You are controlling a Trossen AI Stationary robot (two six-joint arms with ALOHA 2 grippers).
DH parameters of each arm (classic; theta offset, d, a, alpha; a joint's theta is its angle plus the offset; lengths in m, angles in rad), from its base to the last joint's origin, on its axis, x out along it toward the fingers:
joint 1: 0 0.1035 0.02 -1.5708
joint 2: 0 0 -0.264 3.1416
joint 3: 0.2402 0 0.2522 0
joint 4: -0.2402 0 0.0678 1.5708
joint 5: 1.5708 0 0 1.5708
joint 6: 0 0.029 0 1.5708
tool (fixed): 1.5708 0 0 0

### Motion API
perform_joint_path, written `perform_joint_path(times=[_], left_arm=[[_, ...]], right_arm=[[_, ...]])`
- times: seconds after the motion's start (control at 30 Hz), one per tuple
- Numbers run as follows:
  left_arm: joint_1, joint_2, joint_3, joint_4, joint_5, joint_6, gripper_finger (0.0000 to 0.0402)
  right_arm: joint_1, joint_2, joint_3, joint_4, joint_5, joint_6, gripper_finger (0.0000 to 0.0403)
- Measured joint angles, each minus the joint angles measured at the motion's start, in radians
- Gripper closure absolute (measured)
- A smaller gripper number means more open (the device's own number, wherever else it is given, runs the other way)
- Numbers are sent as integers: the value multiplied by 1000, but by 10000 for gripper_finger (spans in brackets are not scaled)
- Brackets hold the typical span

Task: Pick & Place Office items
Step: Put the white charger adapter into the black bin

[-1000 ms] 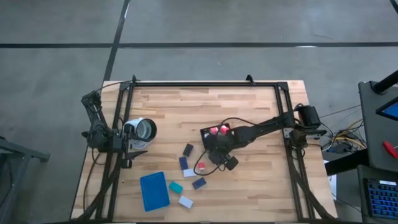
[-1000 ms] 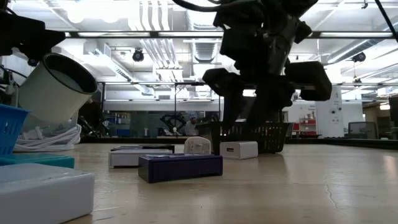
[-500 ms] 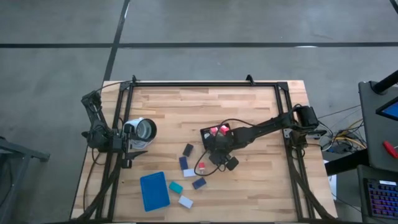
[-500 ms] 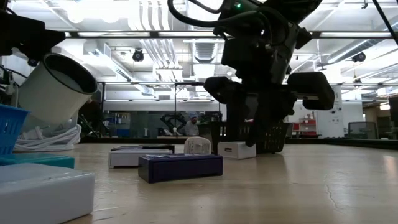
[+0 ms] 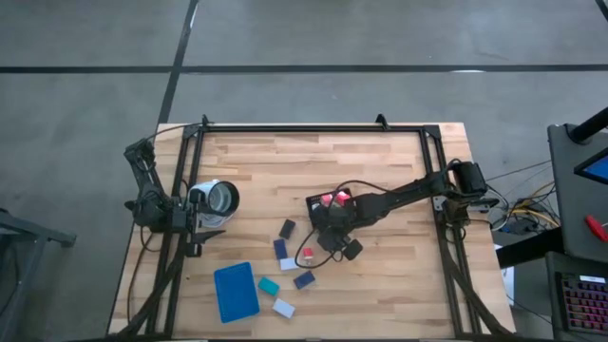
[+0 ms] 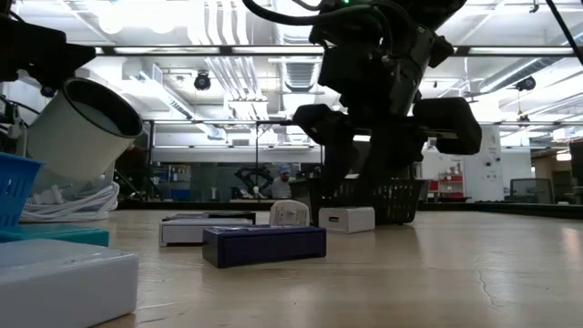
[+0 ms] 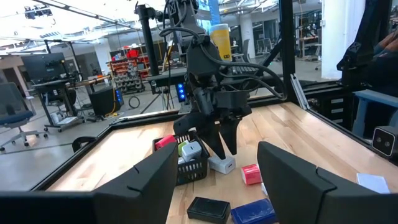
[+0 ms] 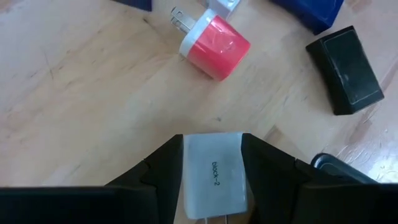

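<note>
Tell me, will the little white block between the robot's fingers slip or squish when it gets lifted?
Probably not squishy: the white block looks hard-edged, like stiff plastic. It may be a bit slippery, since its faces look smooth. The right gripper has a finger on each flat side, so it will likely hold steady. It looks small and probably light.

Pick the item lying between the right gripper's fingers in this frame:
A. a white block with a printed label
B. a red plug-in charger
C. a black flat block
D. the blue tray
A. In the right wrist view the white block, printed "block-2", sits between the right gripper's two dark fingers, while the red charger and black block lie apart on the table.
</note>
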Motion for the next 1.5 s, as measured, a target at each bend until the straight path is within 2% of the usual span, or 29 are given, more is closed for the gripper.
perform_joint_path(times=[0.23,0.57,0.93,1.1,1.5], left_arm=[[0,0,0,0,0,0,177],[0,0,0,0,0,0,177],[0,0,0,0,0,0,177],[0,0,0,0,0,0,177],[0,0,0,0,0,0,177]], right_arm=[[0,0,0,42,0,100,241],[4,0,-6,38,-2,102,239],[5,-1,-6,36,-3,71,171],[5,-1,-11,31,-3,71,153],[2,-1,-31,33,5,26,168]])
